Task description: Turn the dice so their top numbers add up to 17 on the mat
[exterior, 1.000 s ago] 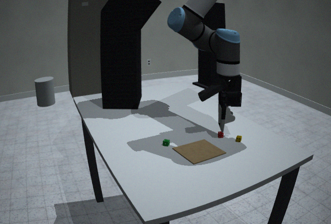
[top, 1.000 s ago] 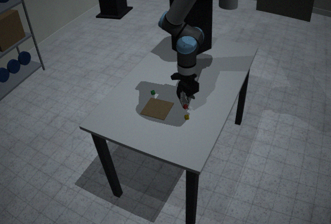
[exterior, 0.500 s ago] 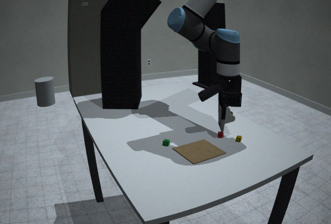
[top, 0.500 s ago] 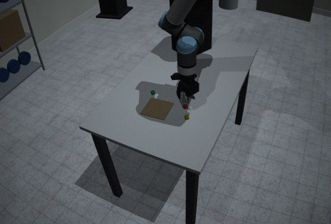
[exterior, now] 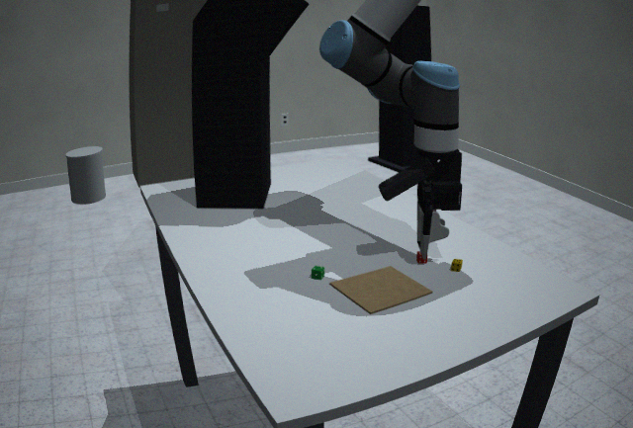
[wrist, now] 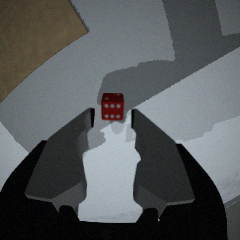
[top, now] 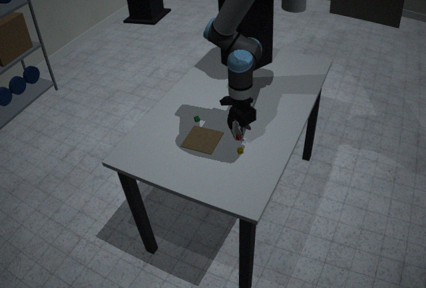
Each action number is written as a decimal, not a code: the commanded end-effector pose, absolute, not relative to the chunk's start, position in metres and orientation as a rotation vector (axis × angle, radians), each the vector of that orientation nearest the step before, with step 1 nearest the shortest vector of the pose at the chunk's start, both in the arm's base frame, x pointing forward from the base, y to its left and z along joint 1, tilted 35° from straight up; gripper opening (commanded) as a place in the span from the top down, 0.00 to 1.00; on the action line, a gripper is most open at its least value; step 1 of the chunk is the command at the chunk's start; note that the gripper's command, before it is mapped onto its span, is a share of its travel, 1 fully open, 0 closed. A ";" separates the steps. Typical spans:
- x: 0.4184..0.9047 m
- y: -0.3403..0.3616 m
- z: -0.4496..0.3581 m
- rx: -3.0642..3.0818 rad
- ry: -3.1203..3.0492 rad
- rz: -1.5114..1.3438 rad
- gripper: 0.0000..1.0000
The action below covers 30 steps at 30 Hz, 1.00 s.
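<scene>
A brown square mat (top: 202, 139) lies on the white table; it also shows in the exterior view (exterior: 381, 288) and at the wrist view's top left (wrist: 30, 40). The red die (top: 238, 137) sits on the table just off the mat's right edge, not on it. In the wrist view the red die (wrist: 112, 106) shows six pips. My gripper (wrist: 112, 110) points down, with its fingertips on either side of this die. The fingers are narrowly open, with a small gap on each side. A green die (top: 196, 118) and a yellow die (top: 240, 150) lie on the table beside the mat.
The arm's dark base column (exterior: 229, 86) stands at the table's back. A shelf with a box and blue balls (top: 16, 47) is far left on the floor. A grey cylinder (exterior: 85, 174) stands on the floor.
</scene>
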<state>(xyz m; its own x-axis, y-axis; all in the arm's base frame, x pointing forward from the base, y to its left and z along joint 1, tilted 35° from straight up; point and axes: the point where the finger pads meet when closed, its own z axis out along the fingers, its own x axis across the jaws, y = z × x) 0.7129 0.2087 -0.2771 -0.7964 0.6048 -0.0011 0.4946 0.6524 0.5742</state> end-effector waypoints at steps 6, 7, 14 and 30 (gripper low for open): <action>0.717 0.213 -0.285 0.901 2.676 0.845 0.79; 0.717 0.214 -0.286 0.901 2.676 0.845 0.79; 0.717 0.214 -0.287 0.901 2.676 0.845 0.79; 0.717 0.214 -0.287 0.901 2.676 0.845 0.79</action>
<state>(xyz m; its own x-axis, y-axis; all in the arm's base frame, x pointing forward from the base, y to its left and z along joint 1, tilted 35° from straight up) 0.7172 0.2142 -0.2870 -0.7964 0.6048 -0.0011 0.4946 0.6524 0.5743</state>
